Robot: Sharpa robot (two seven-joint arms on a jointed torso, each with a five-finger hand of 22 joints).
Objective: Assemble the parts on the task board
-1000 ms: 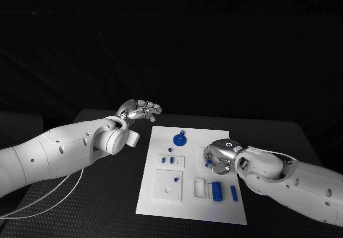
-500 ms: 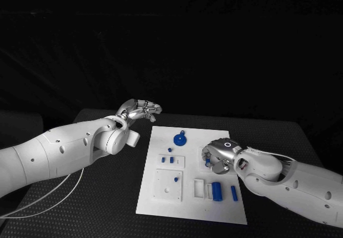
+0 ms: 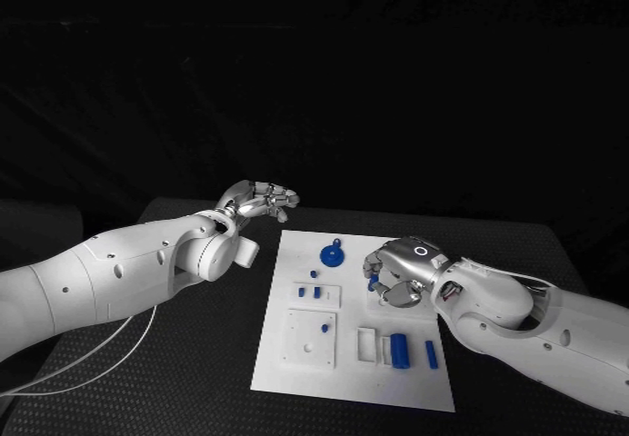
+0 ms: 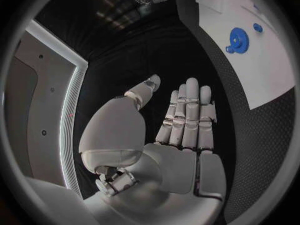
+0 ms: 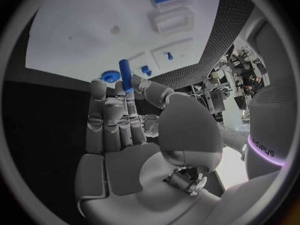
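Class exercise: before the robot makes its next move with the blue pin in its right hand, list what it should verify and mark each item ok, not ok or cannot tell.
1. Blue pin held by the right hand: ok, pinched between thumb and fingers in the right wrist view.
2. Left hand clear of the task board: ok, it holds nothing, off the board's far left corner.
3. Blue gear out of the right hand's way: cannot tell, it lies close beside that hand.
4. Which hole takes the pin: cannot tell.
5. Large blue cylinder and thin blue rod undisturbed at the board's near right: ok.
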